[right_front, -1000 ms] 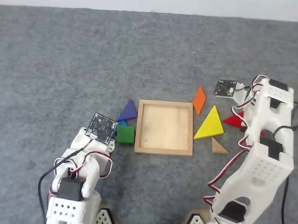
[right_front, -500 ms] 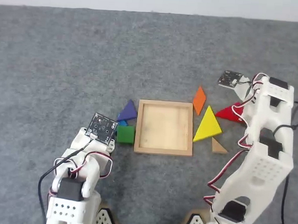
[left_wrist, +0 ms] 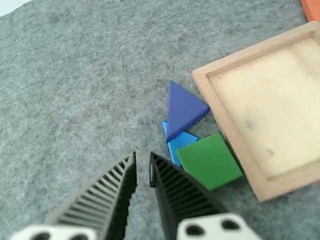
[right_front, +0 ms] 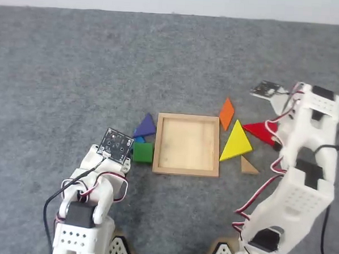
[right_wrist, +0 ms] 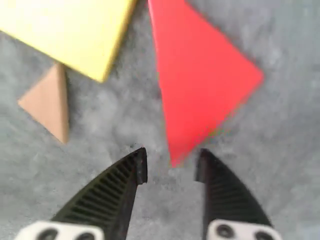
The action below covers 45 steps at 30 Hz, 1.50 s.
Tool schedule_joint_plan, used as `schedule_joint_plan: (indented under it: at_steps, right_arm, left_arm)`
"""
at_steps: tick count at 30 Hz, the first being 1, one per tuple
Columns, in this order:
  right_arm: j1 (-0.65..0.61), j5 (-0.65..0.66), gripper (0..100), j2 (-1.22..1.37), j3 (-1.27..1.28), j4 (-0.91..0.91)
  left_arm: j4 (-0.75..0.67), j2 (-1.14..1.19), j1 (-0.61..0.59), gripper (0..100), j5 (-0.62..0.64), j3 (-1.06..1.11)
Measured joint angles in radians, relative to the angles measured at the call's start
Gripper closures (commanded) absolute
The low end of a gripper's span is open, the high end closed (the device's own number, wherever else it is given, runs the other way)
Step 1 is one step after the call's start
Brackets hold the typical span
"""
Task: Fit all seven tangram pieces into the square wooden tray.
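The left gripper (left_wrist: 142, 164) hovers low over the grey felt-like mat (right_front: 76, 71), its ribbed jaws drawn almost together with only a sliver between them, holding nothing. A strip of open mat lies between its tips and the nearest pieces. The right gripper (right_wrist: 171, 161) has its jaws well apart, and one corner of the flat red triangle (right_wrist: 200, 75) lies on the mat between their tips.

Just ahead of the left gripper, the green square piece (left_wrist: 209, 161) sits against the rim of the square wooden tray (right_front: 189, 117). The light blue piece (left_wrist: 176, 142) is partly tucked under it and under the purple triangle (left_wrist: 184, 108), whose corner comes just beside the tray's far corner.

On the right arm's side, the small tan triangle (right_front: 248, 164) lies near the large yellow triangle (right_front: 237, 142), which rests along the tray's rim. The red triangle lies just beyond the yellow one, and the orange parallelogram (right_front: 226, 113) stands just off the tray's far corner.

The tray shows bare wooden floor; all seven pieces lie outside it.

Beyond the pieces, open mat runs to a pale wall (right_front: 164, 1).
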Motion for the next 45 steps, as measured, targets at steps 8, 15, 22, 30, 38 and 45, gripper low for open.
schedule_joint_plan:
  at_steps: [8,15,22,30,38,45]
  right_arm:
    - [-0.112,0.025,61.9,0.083,0.000,-0.146]
    - [-0.115,0.029,61.9,0.126,0.000,-0.198]
    - [-0.117,0.034,61.9,0.152,-0.032,-0.198]
    - [-0.117,0.035,61.9,0.166,-0.057,-0.178]
    - [-0.140,0.037,72.2,0.172,-0.064,-0.178]
    - [-0.146,0.037,76.4,0.173,-0.080,-0.187]
  left_arm:
    - [0.000,0.000,-0.002,95,0.000,0.000]
    - [0.000,0.000,-0.002,95,0.000,0.000]
    - [0.000,0.000,-0.002,95,0.000,0.000]
    - [0.000,0.000,-0.002,95,0.000,0.000]
    - [0.000,0.000,-0.002,95,0.000,0.000]
    - [0.000,0.000,-0.002,95,0.000,0.000]
